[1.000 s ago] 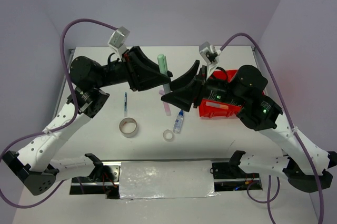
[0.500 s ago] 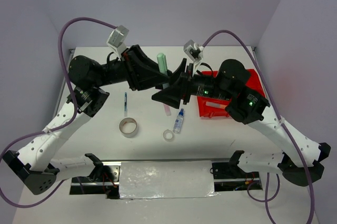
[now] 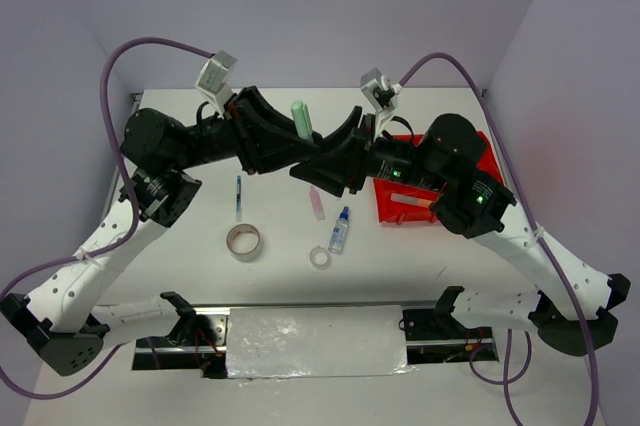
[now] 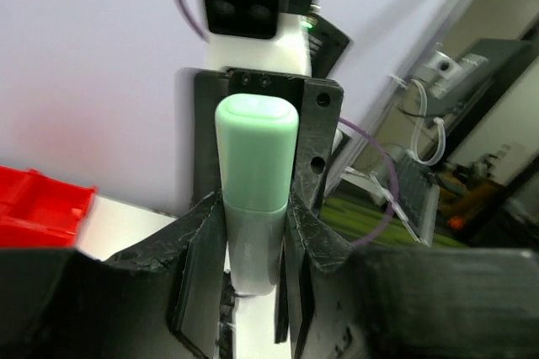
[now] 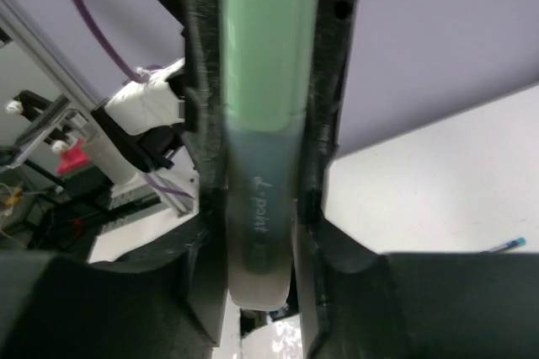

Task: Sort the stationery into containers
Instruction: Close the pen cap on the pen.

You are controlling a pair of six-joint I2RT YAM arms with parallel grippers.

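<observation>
A green-capped stubby marker (image 3: 297, 114) is held upright in the air above the table's middle. My left gripper (image 3: 304, 144) is shut on its grey body, which shows in the left wrist view (image 4: 255, 174) between the fingers. My right gripper (image 3: 320, 152) comes from the other side, and its fingers press the same marker in the right wrist view (image 5: 268, 123). The red tray (image 3: 400, 214) lies at the right, mostly hidden under my right arm; a corner of it shows in the left wrist view (image 4: 34, 203).
On the table lie a thin dark pen (image 3: 238, 196), a beige tape roll (image 3: 243, 242), a small clear tape ring (image 3: 320, 257), a blue-capped bottle (image 3: 340, 231) and a pink tube (image 3: 316, 202). A pale item (image 3: 410, 202) lies in the tray.
My right gripper moved slightly left and closed around the marker held by my left gripper. The left arm lifted the marker slightly up and to the left.
</observation>
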